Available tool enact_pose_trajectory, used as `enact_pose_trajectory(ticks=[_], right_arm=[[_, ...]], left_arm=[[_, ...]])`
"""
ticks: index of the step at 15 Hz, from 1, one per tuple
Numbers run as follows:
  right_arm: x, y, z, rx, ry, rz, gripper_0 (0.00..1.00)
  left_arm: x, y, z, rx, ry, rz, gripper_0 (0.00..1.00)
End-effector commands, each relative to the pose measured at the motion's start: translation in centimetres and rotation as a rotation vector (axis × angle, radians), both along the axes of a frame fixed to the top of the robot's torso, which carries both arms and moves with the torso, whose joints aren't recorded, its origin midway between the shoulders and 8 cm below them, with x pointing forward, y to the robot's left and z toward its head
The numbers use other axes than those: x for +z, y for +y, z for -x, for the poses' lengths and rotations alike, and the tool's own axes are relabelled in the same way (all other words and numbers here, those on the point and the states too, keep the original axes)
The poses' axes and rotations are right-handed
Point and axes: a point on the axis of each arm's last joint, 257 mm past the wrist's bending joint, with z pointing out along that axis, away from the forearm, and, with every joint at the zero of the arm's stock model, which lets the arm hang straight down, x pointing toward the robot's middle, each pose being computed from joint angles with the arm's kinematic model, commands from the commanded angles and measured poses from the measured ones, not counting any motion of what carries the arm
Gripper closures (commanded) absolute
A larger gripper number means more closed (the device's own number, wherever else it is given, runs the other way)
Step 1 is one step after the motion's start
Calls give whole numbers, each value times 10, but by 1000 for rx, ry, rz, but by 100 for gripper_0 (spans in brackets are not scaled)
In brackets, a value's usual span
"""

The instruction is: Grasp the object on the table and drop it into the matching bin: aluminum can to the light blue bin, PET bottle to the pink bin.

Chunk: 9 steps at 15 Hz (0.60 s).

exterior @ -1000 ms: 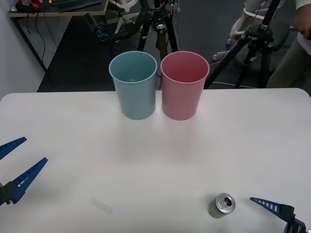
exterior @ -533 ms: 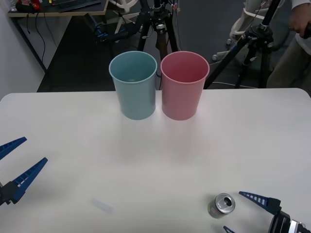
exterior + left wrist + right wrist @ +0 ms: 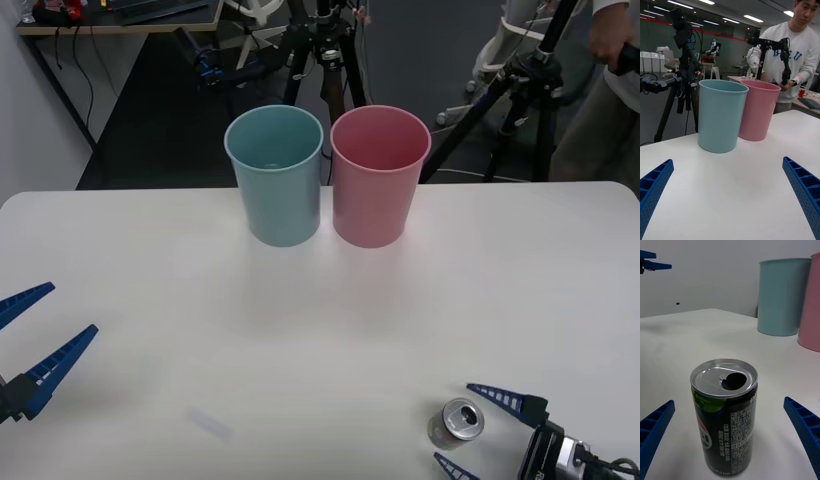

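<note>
Front view: the aluminum can (image 3: 457,422) stands upright on the white table (image 3: 320,330), low in the frame and right of centre, its pull-tab top facing up. My right gripper (image 3: 478,428) sits at the lower right corner with its blue fingers spread wide; one tip lies just above and to the right of the can, the other just below it, and neither touches it. My left gripper (image 3: 38,335) rests at the lower left edge, fingers also spread wide, well apart from the can. The light blue bin (image 3: 276,176) and the pink bin (image 3: 378,176) stand side by side at the upper centre, near the table's far edge, blue on the left.

Right wrist view: the can (image 3: 724,416) fills the lower centre, upright, between my two open fingers (image 3: 655,427) at the lower corners, with clear gaps on both sides. Both bins stand at the upper right.

Left wrist view: the blue bin (image 3: 720,114) and pink bin (image 3: 756,109) stand at mid-frame, my fingers (image 3: 801,187) wide at the corners.
</note>
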Motion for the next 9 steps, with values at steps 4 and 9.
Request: enact_pose_trajectory(ticks=[4, 9], right_arm=[[-1, 21, -14, -1, -2, -4, 0], [-1, 27, -18, 3, -4, -3, 0]], left_arm=[[0, 0, 0, 0, 0, 0, 0], [0, 0, 0, 0, 0, 0, 0]])
